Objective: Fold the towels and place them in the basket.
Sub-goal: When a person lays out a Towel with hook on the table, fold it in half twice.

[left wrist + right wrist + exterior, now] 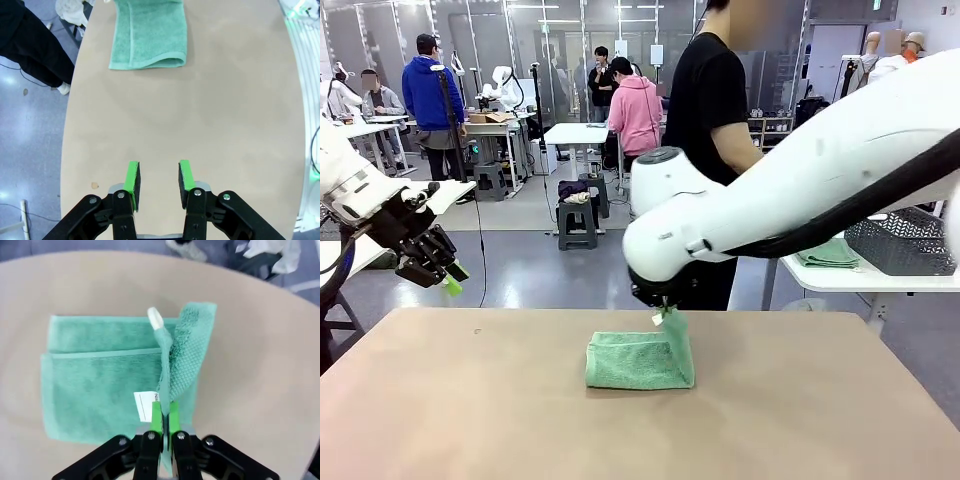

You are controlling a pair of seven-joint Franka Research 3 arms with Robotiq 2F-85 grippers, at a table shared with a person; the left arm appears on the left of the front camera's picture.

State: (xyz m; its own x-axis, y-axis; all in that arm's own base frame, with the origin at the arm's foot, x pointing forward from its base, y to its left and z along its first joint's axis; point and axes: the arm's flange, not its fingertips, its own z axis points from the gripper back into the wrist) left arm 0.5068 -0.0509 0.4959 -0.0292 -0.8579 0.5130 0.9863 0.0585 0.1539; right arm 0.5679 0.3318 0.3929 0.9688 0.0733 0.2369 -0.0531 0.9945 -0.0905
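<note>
Right hand [165, 409] clamped on towel [635, 362] right edge | left hand [158, 176] part-open, empty | towel looks soft, limp, light; best gripped at corners

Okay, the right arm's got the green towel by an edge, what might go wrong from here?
The right gripper pinches only a thin edge of the mint green towel; the terry may slip out mid-fold.
Nothing pins the rest down: the left gripper hangs open, clear of it, so the pull may drag the folded layers.
The basket stands on another table; a loose fold may open on the way.
</note>
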